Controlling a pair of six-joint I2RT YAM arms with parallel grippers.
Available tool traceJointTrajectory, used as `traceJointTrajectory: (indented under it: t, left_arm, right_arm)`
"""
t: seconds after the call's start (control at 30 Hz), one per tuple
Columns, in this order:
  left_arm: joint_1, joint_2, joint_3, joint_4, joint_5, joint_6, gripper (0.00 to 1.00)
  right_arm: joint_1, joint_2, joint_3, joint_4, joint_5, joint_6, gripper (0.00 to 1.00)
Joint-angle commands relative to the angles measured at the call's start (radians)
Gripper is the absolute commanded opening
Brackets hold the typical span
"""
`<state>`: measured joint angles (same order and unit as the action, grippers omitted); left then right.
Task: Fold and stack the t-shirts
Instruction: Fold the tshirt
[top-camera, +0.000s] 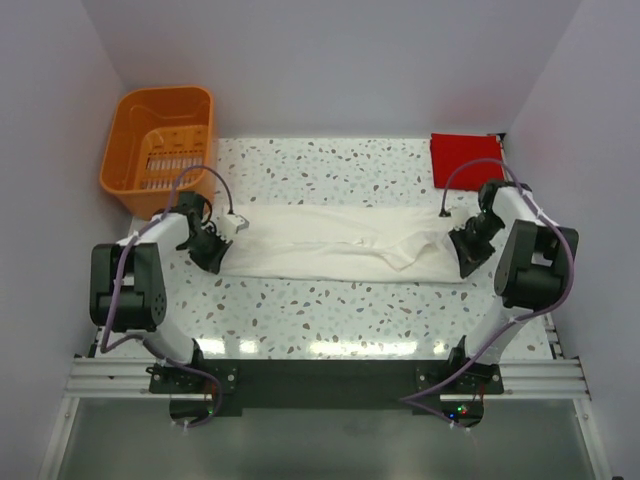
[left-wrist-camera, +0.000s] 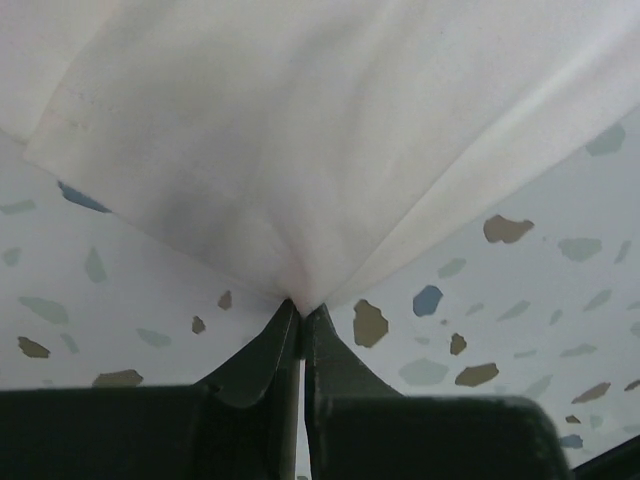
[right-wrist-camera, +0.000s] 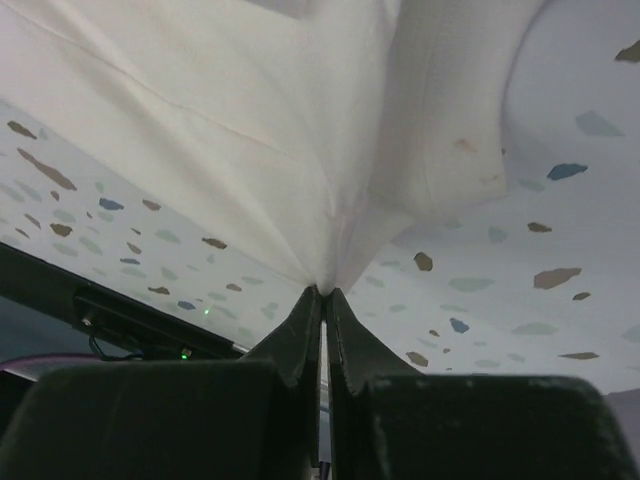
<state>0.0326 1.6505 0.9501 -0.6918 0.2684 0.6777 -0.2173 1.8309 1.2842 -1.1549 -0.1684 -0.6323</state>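
At the centre of the top view, the cream-white t-shirt (top-camera: 330, 245) lies as a long flat band across the speckled table (top-camera: 330, 310), running from left to right. The left gripper (top-camera: 218, 243) is closed tight on the band's left end. The right gripper (top-camera: 463, 250) is likewise closed tight on the right end. Both wrist views show cloth pinched between the fingertips, in what look like two layers. The band appears to be folded once along its length, with a sleeve tucked in near the right. The crosswise folds are judged not yet done. In the upper right of the frame, the red t-shirt (top-camera: 465, 160) rests as a small flat square at the far corner of the table, well apart from the cream cloth. It is judged already folded and serves as the likely base of the stack. What is left is to fold the band shorter and then place it on the red square. The orange basket (top-camera: 118, 150) sits in the upper left, clear of the work. The purple cable (top-camera: 470, 170) of the right arm arches over the near edge of the red square and may hinder placement.
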Motion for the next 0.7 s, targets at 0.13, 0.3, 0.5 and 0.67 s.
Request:
traceJointTrajectory:
  t: [0.13, 0.3, 0.5, 0.67]
  left_arm:
    - [0.016, -0.124, 0.004, -0.132, 0.094, 0.094, 0.27]
    - [-0.052, -0.238, 0.105, -0.045, 0.320, 0.103, 0.58]
    - [-0.365, -0.186, 0.076, 0.329, 0.419, 0.023, 0.58]
    - [-0.604, -0.029, 0.108, 0.661, 0.396, 0.016, 0.56]
  right_arm:
    - [-0.004, -0.120, -0.016, -0.084, -0.008, -0.056, 0.25]
    - [-0.004, -0.173, 0.108, -0.127, -0.146, -0.038, 0.42]
    - [0.021, -0.128, 0.109, -0.083, -0.232, 0.025, 0.44]
    - [0.022, -0.052, 0.116, -0.031, -0.270, 0.109, 0.43]
